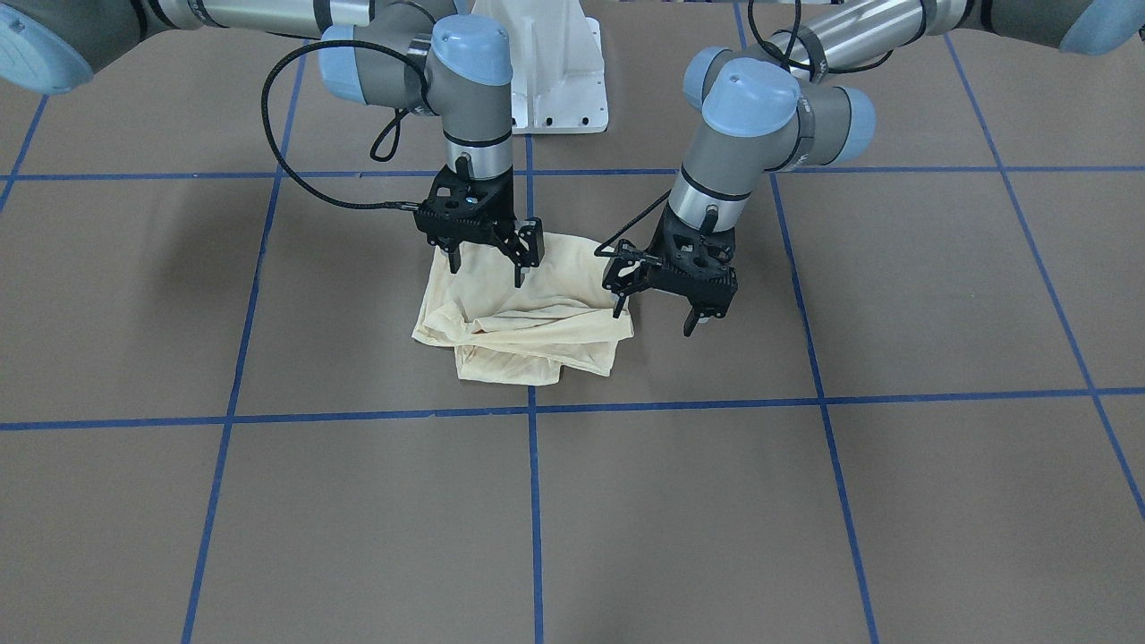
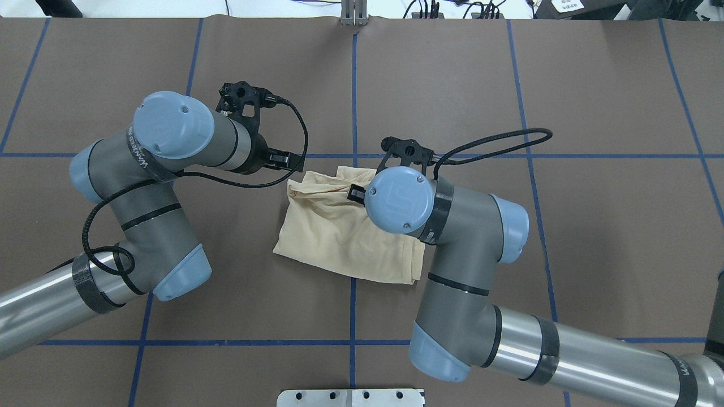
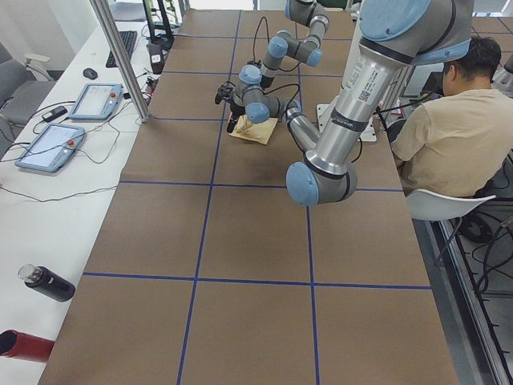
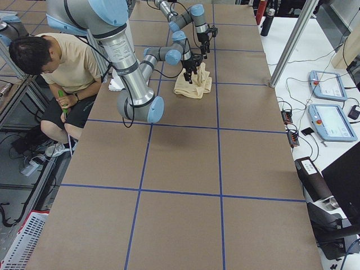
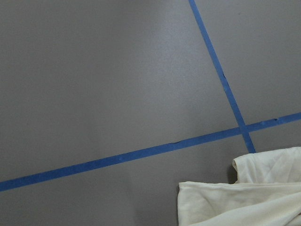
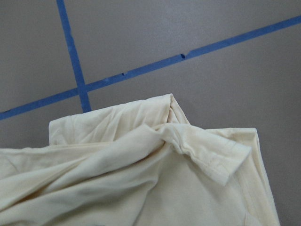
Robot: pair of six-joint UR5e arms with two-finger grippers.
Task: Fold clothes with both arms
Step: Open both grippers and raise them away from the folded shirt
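The clothes are one pale cream-yellow shirt point(image 1: 528, 331), folded into a small rumpled bundle near the table's middle point(image 2: 339, 232). My right gripper point(image 1: 487, 271) stands open over the bundle's middle, fingers pointing down, nothing between them. My left gripper point(image 1: 653, 317) is open too, just off the bundle's side edge above bare table. In the right wrist view the shirt point(image 6: 141, 179) fills the lower half, with a folded flap on top. Only a corner of the shirt point(image 5: 244, 193) shows in the left wrist view. No print or tag is visible.
Blue tape lines point(image 1: 532, 411) cross the brown table. The white pedestal base point(image 1: 559, 80) stands behind the shirt. A seated person point(image 3: 449, 136) is beside the robot. Control tablets point(image 4: 329, 121) and bottles point(image 3: 44, 282) lie on the side bench.
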